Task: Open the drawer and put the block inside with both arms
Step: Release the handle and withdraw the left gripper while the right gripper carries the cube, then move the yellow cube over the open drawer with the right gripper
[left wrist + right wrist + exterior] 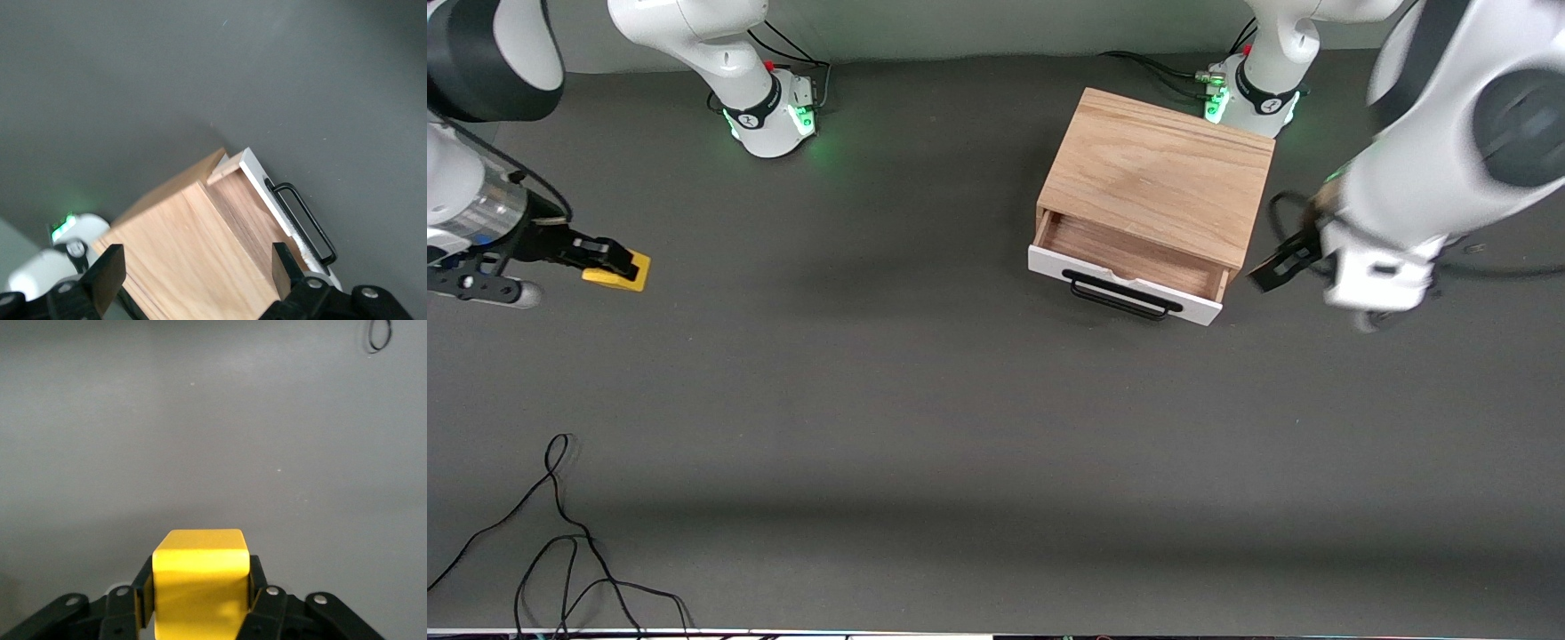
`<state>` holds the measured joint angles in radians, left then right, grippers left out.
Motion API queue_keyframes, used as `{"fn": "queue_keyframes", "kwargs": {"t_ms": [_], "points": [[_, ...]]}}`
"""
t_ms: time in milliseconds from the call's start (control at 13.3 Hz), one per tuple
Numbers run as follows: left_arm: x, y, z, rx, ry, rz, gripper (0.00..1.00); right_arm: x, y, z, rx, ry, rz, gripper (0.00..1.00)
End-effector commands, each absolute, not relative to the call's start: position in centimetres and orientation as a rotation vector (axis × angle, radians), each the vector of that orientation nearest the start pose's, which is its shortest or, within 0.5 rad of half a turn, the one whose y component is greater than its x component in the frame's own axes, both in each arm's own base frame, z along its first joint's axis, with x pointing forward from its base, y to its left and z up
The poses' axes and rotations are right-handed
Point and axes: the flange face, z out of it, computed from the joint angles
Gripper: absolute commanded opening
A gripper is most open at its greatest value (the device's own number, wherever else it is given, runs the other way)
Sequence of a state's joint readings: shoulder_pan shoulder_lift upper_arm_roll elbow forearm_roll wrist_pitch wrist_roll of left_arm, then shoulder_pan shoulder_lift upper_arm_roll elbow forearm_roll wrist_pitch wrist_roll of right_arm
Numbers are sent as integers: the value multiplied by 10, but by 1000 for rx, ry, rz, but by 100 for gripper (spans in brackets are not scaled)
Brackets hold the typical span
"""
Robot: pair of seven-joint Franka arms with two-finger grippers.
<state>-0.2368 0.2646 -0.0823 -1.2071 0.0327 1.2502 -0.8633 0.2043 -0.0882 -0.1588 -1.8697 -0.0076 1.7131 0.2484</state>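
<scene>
Wooden box (1160,182) has its white-fronted drawer (1125,283) with black handle already pulled partly out. Left gripper (193,277) hangs beside the box, fingers spread, empty. Right gripper (618,258), at the right arm's end of the table, pinches the small yellow block (618,271); carrying and placing remain. Only the right wrist view shows that grip plainly.

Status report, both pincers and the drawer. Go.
Right pincer shut on yellow block, at the right arm's end. Left pincer open beside wooden box. Drawer partly open, nothing blocking it.

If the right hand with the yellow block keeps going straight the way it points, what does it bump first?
The table top: past the right hand and its small yellow cube, only bare dark grey table shows. Depth is uncertain.
</scene>
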Motion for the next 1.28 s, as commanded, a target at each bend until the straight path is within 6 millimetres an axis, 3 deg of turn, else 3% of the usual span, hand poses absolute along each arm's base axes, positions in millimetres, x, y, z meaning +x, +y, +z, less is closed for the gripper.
{"fn": "queue_keyframes", "kwargs": {"t_ms": [0,151,301,376,602,753,1054,1204], "points": [[570,-173,622,-2967,-435,102,97,516,85,552,-3144,377,94,22],[574,-152,627,-3015,-366,5,97,507,137,554,-3121,468,87,21],[579,-137,628,-3039,-256,-43,98,497,202,558,-3117,501,57,20],[584,-125,625,-3039,-278,-40,98,496,226,557,-3110,545,45,20],[589,-117,623,-3043,-262,-55,98,491,309,556,-3093,653,6,20],[597,-99,626,-3070,-215,-97,99,487,363,553,-3080,706,-26,19],[605,-92,619,-3131,-221,-89,99,468,465,528,-3048,795,-37,17],[602,-93,626,-3131,-210,-88,100,464,496,512,-3038,859,-50,17]]}}
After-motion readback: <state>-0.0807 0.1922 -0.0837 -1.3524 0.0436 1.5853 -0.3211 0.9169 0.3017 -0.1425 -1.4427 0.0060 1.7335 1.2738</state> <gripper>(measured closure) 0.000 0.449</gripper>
